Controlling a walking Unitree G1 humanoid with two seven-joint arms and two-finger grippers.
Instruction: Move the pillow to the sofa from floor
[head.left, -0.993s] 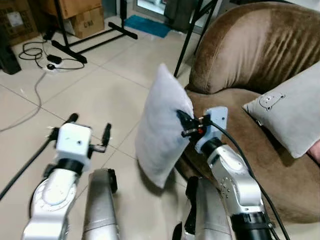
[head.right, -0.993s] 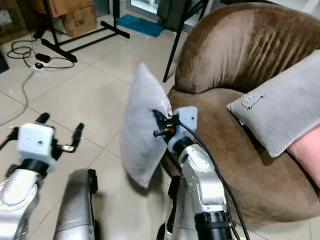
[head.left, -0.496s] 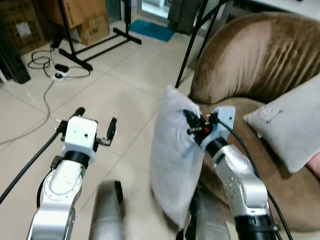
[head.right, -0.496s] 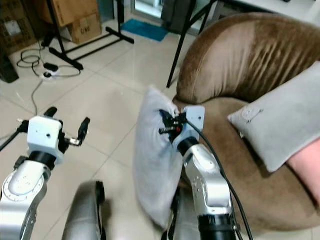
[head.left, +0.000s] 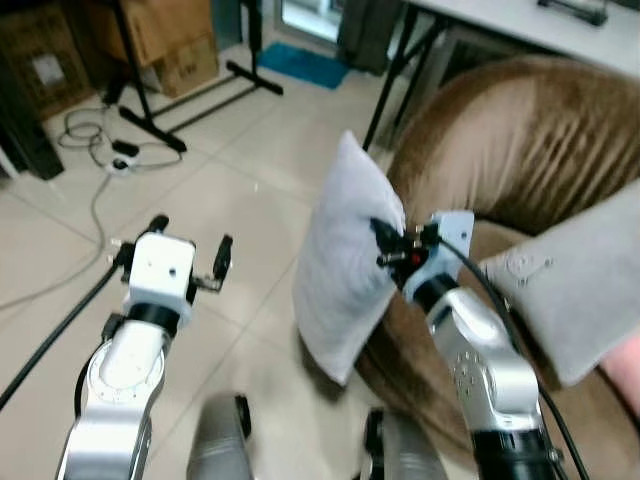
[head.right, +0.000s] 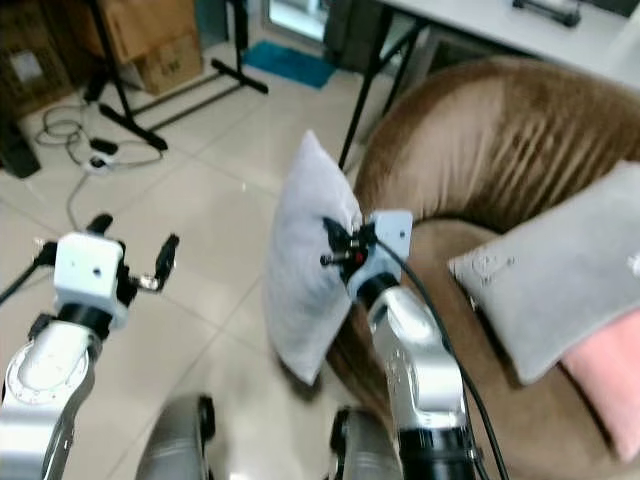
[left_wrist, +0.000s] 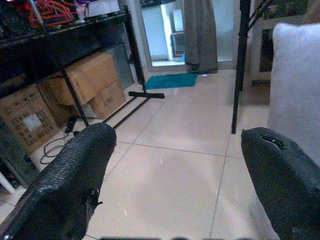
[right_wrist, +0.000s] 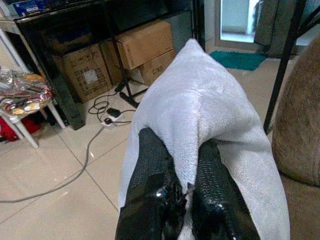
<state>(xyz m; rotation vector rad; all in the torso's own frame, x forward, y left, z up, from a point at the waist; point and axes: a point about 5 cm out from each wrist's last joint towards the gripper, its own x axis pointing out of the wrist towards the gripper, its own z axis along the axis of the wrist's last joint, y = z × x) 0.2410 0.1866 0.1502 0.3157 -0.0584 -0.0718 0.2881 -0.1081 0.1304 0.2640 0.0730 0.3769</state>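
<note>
Here the right hand (head.left: 385, 243) is clamped on the edge of the soft pale grey pillow (head.left: 340, 270), which hangs upright above the tiled floor (head.left: 240, 190), beside the brown plush sofa (head.left: 520, 130). The left hand (head.left: 188, 258) hovers with fingers apart.

Lt grey pillow (head.left: 340, 265), brown sofa (head.left: 520, 130), beige tile floor (head.left: 210, 190).

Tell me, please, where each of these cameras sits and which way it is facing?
Left eye: on the head, looking down and forward at the grey pillow before the brown sofa; both silver arms show.
Right eye: beside it, same scene.
Left wrist: on the left arm, looking along the open left gripper over floor towards cardboard boxes.
Right wrist: looking along the right gripper, shut on the pillow.
All four share the pillow.
</note>
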